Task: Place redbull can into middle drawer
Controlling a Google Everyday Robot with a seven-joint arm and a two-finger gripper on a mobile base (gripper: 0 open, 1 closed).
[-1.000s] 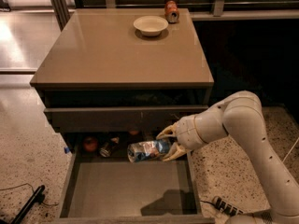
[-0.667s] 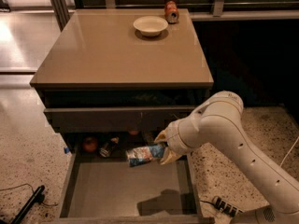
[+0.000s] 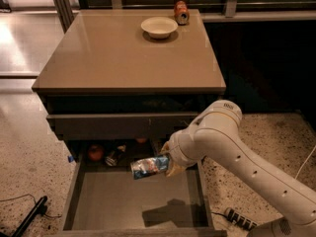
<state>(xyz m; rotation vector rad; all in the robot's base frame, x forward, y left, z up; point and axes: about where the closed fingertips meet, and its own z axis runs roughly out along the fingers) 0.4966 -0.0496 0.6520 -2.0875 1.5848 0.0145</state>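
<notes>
Above the far half of the open middle drawer (image 3: 113,201), the tool (image 3: 169,160) hangs at the end of a white arm (image 3: 232,147) that reaches in from the right, and its two pale fingers (image 3: 174,171) are clamped on the right end of the redbull can (image 3: 148,166). That can lies nearly level in the air, its free end pointing left and tipped slightly down, clear of the drawer's grey floor, where a dark shadow (image 3: 165,212) falls beneath it. Its skin shows silver and blue patches, but no lettering on it can be read. At the far end of the drawer, under the cabinet, sit a red round thing (image 3: 96,152), a small dark and silvery thing (image 3: 112,157) just to its right, and an orange thing (image 3: 141,140) farther right; what they are cannot be told. An upper drawer (image 3: 113,125) stands out a little from the cabinet front. On the brown tabletop (image 3: 123,58), near its far edge, a cream bowl (image 3: 159,26) rests, and a short orange-red can (image 3: 181,12) stands just beyond it to the right; its label cannot be read either. On the speckled floor (image 3: 24,157) a black cable (image 3: 30,215) lies at the near left, and a dark power strip (image 3: 239,218) lies near the right side of the drawer.
</notes>
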